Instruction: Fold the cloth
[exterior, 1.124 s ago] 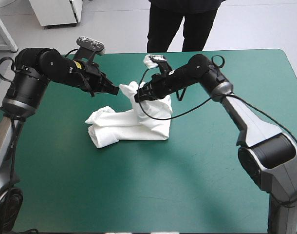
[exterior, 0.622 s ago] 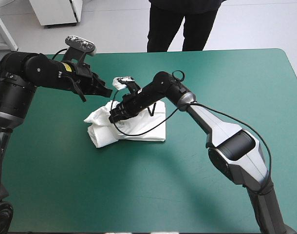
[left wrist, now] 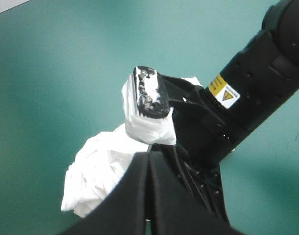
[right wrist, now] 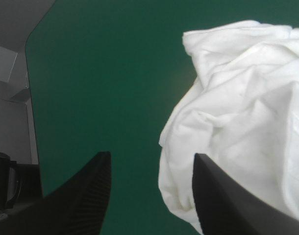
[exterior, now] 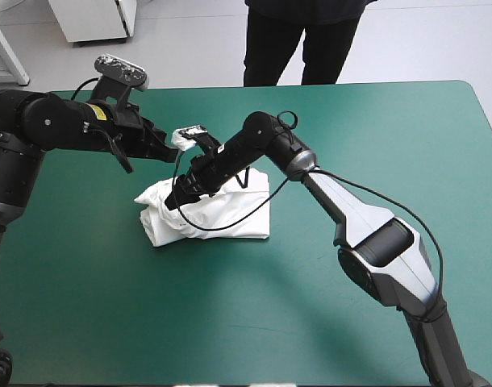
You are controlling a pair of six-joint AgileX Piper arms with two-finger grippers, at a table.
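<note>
Shows, at the upper left of the high frame, the left arm (exterior: 60, 129) stretched level above the teal-green bench (exterior: 149, 314), with the left jaws aimed toward frame centre, above and apart from the white bundle's upper left. Reads the left jaws as pressed together: in the left wrist view has both black fingers (left wrist: 125, 196) meeting in one pointed arch with nothing pinched between them. Places the T-shirt (exterior: 222, 214) left of centre in the high frame, lying on the bench as a folded bundle, thick and rumpled at its left end, flatter toward its right. Catches part of the T-shirt (left wrist: 93, 171) ahead of and below the left jaws in the left wrist view, with the right arm's black wrist (left wrist: 247, 93) crossing just beyond it. Follows the right arm (exterior: 367, 218) from the lower right of the high frame up to an elbow near upper centre, then down and left across the bundle. Sets the right jaws over the bundle's left end; cannot tell whether touching. Finds the right jaws wide apart in the right wrist view, black fingers (right wrist: 86, 196) spread and gripping nothing, the T-shirt (right wrist: 237, 107) ahead of and beside one finger, bare bench (right wrist: 115, 73) ahead of the other.
</note>
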